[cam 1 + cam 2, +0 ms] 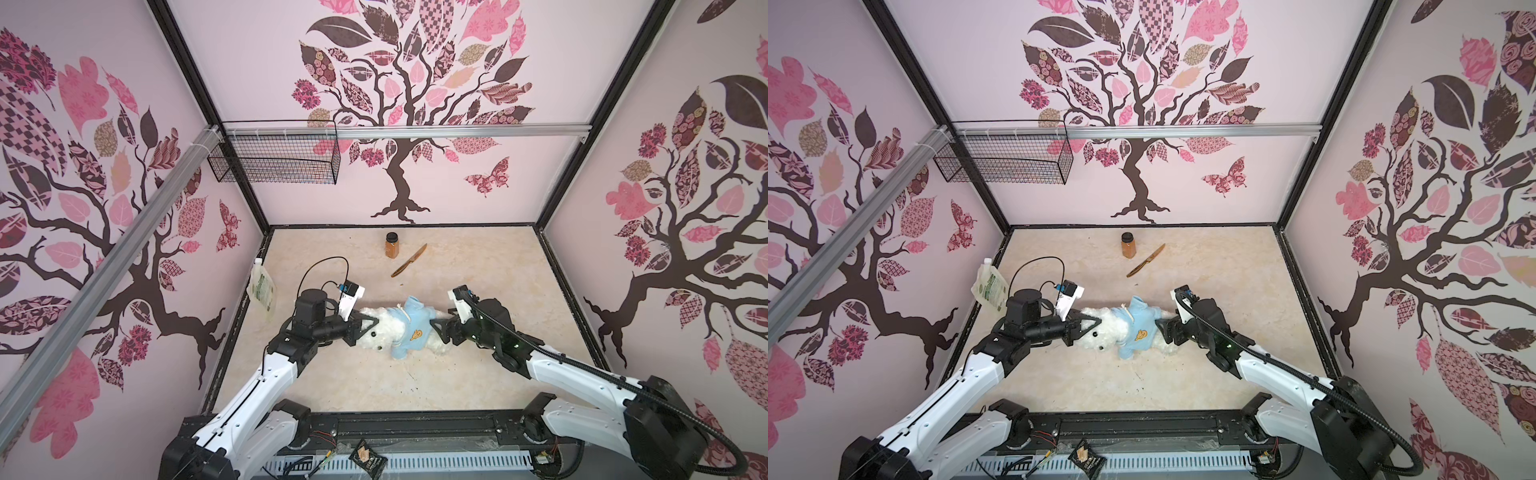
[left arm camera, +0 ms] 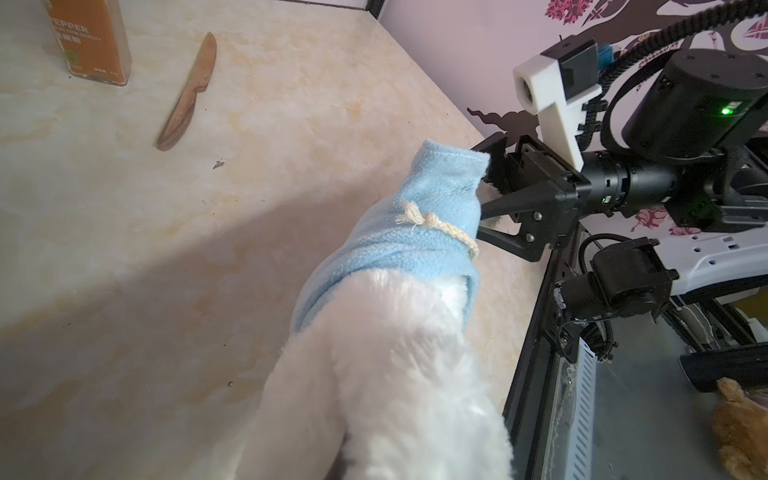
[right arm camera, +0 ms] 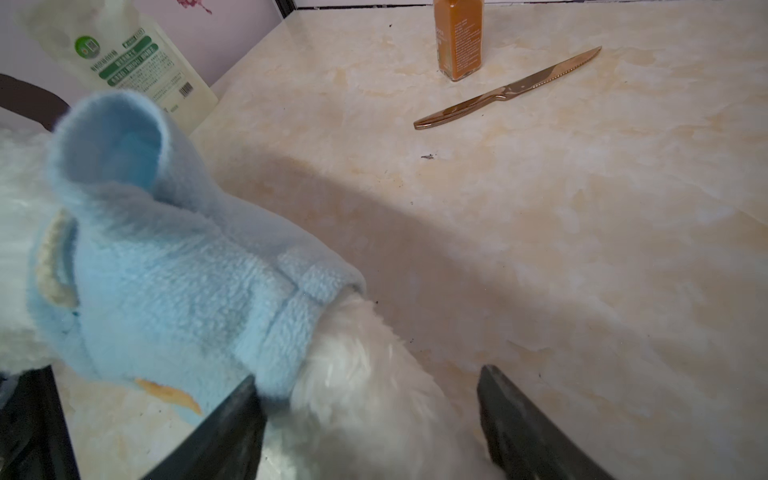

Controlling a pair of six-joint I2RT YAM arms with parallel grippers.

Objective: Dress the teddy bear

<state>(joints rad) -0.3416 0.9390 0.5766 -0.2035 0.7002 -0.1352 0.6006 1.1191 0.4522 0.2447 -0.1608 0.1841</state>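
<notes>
Starting from the left end effector (image 1: 366, 323): it's clenching down on the head fur of the fluffy white plush teddy bear (image 1: 380, 334), I'm guessing to be anchoring it while the light blue fleece hoodie (image 1: 411, 322) gets tugged. The right end effector (image 3: 368, 376) is hanging released, jaws straddling the bear's lower body right at the hem. Bear's held up by the head over the middle of the beige marbled counter (image 1: 457, 374), hoodie covering the torso, one sleeve (image 3: 112, 137) sticking up and looking empty.
</notes>
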